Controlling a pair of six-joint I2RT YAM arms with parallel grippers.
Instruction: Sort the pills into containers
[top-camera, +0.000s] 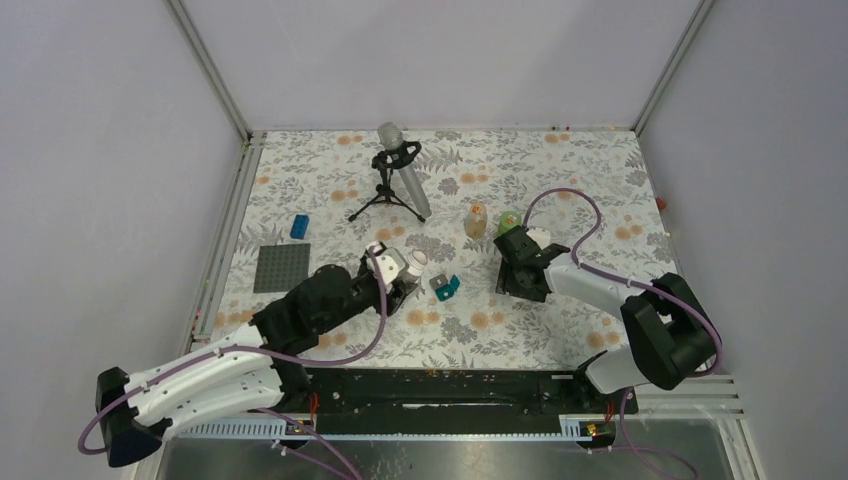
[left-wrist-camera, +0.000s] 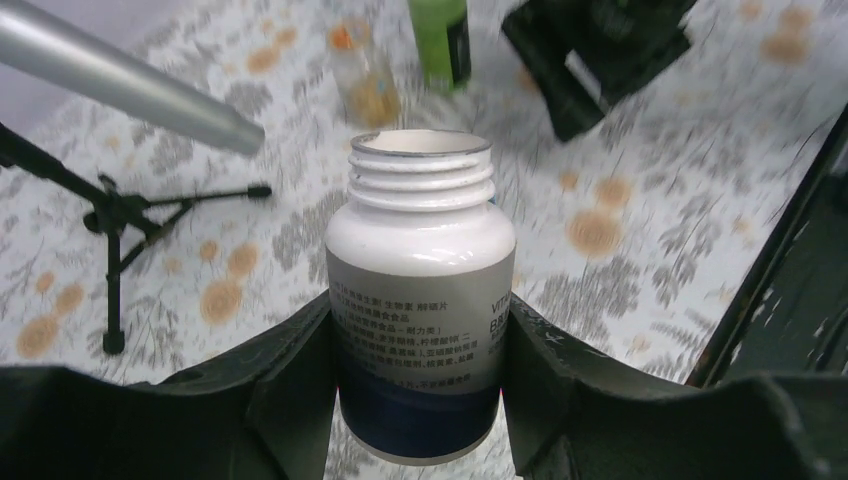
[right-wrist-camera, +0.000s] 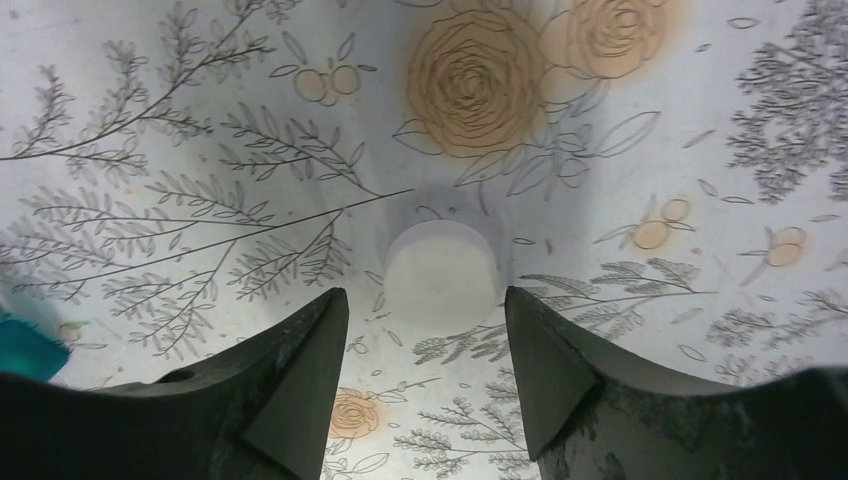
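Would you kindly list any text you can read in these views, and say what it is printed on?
"VIT", cut off: label of the white bottle in the left gripper.
Small Chinese print on that label: too blurred to read.
Dark label on the green bottle: unreadable.

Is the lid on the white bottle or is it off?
Off. The white bottle has a bare threaded neck and an open mouth. A white round cap, likely its lid, lies on the table.
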